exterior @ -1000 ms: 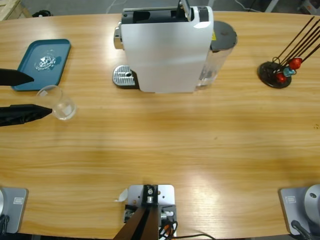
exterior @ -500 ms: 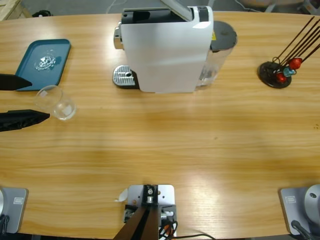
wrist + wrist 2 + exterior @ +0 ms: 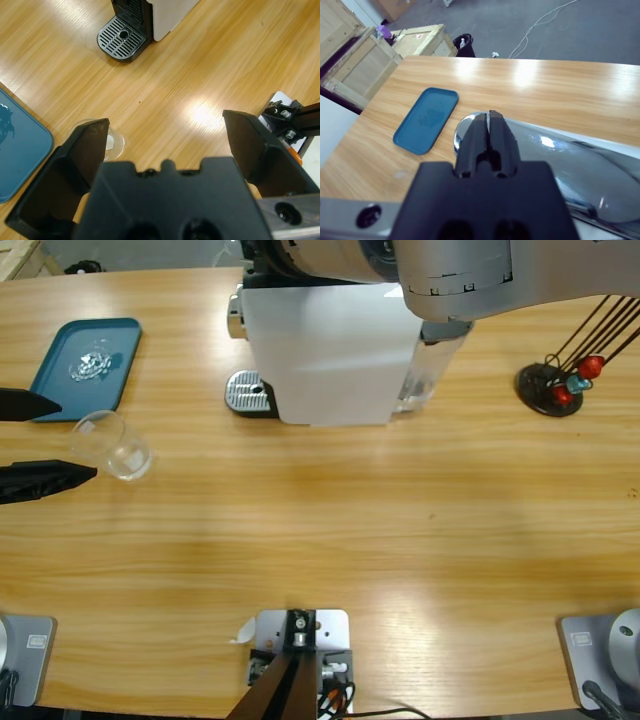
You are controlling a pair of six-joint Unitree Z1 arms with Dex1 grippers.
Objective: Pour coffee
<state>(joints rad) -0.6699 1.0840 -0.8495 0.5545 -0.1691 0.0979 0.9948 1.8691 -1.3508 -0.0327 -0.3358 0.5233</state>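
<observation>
An empty clear glass (image 3: pixel 112 445) stands on the table left of the white coffee machine (image 3: pixel 330 360). My left gripper (image 3: pixel 62 440) is open at the left edge, its jaws pointing at the glass and just short of it. The left wrist view shows the glass (image 3: pixel 110 142) beside the left jaw of that gripper (image 3: pixel 165 122), with the machine's drip grille (image 3: pixel 122 37) farther off. My right arm (image 3: pixel 450 275) lies across the machine's top. My right gripper (image 3: pixel 490 119) is shut over the machine's chrome lever (image 3: pixel 550 165). No coffee is visible.
A blue tray (image 3: pixel 85 365) with a small crumpled thing on it lies at the back left. A black stand (image 3: pixel 555 388) with thin rods and coloured capsules sits at the right. The machine's water tank (image 3: pixel 435 360) is on its right side.
The right arm has swung in over the coffee machine's top, hiding the lever that was going down. The left gripper drew back slightly from the glass, then stayed still.
</observation>
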